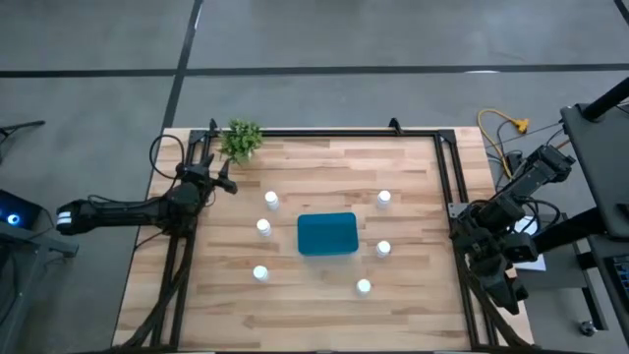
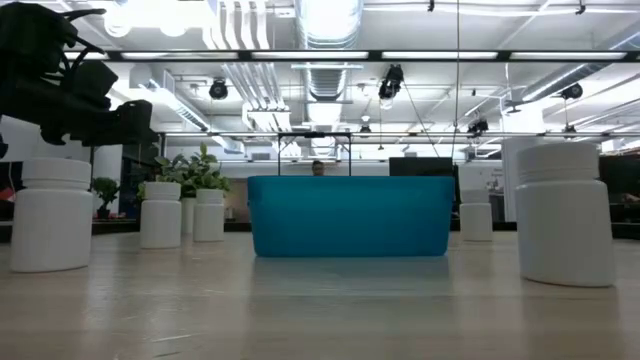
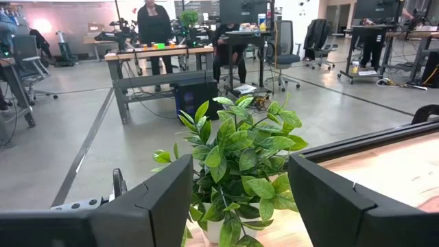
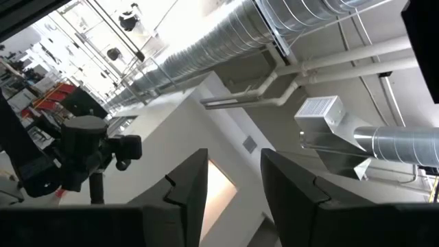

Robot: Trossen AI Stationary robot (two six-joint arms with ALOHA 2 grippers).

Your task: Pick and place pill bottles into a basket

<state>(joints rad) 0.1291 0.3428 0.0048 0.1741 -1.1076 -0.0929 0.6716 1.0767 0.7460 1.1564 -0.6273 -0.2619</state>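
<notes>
Six pill bottles [image 1: 271, 201] ring the basket [image 1: 327, 234] in the high view, all outside it and well ahead of the left gripper [image 1: 222, 175], which sits at the table's edge beside the plant [image 1: 242, 139]; the right gripper [image 1: 470, 241] waits off the far side. From the low view, no bottle is lifted. Both wrist views show fingers apart and empty, so picking has not begun: next, reach the nearest bottle.
</notes>
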